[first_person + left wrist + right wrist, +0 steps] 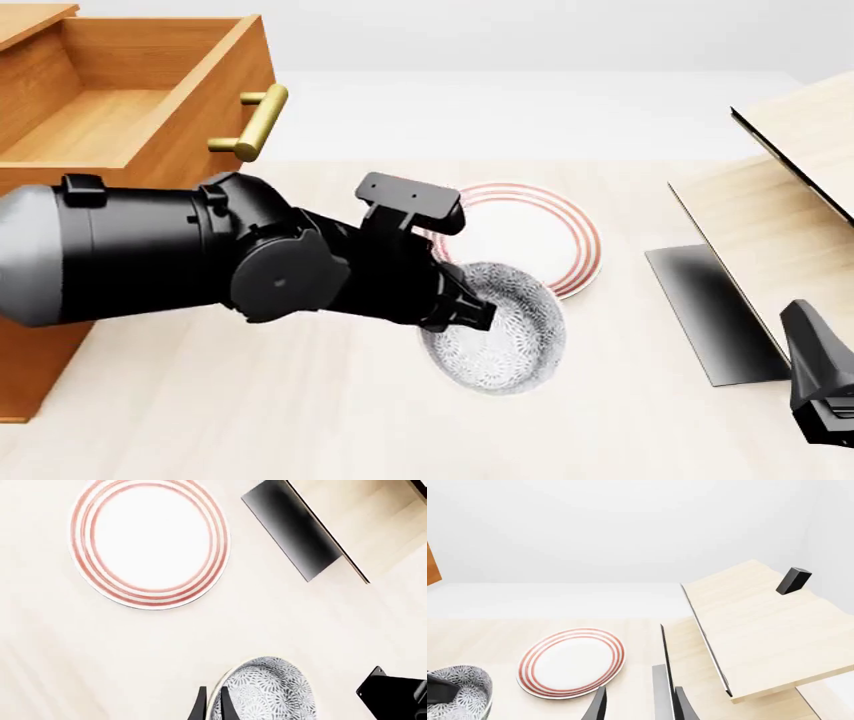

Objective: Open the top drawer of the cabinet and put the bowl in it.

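The left end effector (470, 305) reaches in from the left of the front view and meets the near-left rim of the bowl (501, 325). In the left wrist view one thin dark finger (198, 705) lies outside the bowl's wall and the other just inside it, so the two are pinching the rim between them. The bowl sits slightly tilted over the pale worktop (267, 400); whether it is touching the surface cannot be told. Just beyond it, toward the far right, lies the plate (527, 235) with red rings, and the bowl's far edge overlaps the plate's near edge in the front view.

The top drawer (127, 110) of the cabinet (27, 370) stands pulled out at the upper left, its inside bare wood and its brass handle (256, 122) facing right, well apart from the bowl and above the left arm.

The right end effector (637, 705) hangs at the right, near the light-wood box (787, 200), well clear of the bowl; its fingers are spread and grip nothing.
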`<state>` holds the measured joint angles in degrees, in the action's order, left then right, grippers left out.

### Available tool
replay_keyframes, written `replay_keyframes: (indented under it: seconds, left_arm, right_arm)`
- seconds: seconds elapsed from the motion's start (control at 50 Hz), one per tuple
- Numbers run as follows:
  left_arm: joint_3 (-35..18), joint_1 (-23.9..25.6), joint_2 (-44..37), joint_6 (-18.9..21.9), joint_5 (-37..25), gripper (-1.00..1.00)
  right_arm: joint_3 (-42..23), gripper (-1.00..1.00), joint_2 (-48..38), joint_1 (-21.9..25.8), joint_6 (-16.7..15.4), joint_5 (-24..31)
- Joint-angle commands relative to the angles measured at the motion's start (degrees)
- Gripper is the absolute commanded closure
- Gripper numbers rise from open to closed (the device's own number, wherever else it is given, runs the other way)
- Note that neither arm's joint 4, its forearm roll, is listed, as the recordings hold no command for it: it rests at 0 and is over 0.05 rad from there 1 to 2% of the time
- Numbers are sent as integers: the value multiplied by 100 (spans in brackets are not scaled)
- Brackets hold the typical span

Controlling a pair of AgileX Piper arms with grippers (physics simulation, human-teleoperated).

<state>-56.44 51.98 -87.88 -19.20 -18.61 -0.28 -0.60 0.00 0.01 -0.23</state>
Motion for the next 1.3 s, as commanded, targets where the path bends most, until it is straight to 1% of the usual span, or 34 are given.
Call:
replay_keyframes:
  seconds: [0.02, 0.22, 0.24, 0.38, 0.42, 0.56, 0.64, 0.74, 0.8, 0.84, 0.88, 0.98, 1.3]
  left_arm:
    - [-192, -417, 448, 148, -441, 100]
    - [-384, -682, 671, 236, -772, 100]
    - [-418, -749, 709, 302, -834, 100]
    - [-764, -876, 757, 405, -1156, 100]
    - [-896, -977, 784, 423, -1281, 100]
    - [-1145, -1077, 695, 493, -1456, 100]
    - [-1289, -1114, 625, 459, -1528, 100]
    - [-1640, -1254, 522, 545, -1756, 100]
    - [-1759, -1269, 487, 568, -1839, 100]
    - [-2011, -1310, 432, 558, -1993, 100]
    - [-2139, -1392, 443, 612, -2098, 100]
    - [-2455, -1462, 391, 588, -2348, 100]
    - [-3449, -1840, 197, 705, -3024, 100]
  right_arm:
    - [5, -100, 11, -1, 1, 6]
    - [5, -100, 10, 0, 3, 6]
    - [5, -100, 9, -1, 5, 6]
    - [5, -100, 11, -1, 4, 6]
    - [5, -100, 11, 0, -3, 6]
    - [5, -100, 13, 0, -2, 6]
    - [5, -100, 10, 0, -2, 6]
    - [5, -100, 11, 1, 1, 6]
    - [5, -100, 11, 1, -2, 6]
    - [5, -100, 11, -1, 2, 6]
    - [5, -100, 9, 0, 2, 6]
    - [5, -100, 10, 1, 1, 6]
    - [5, -100, 11, 1, -1, 6]
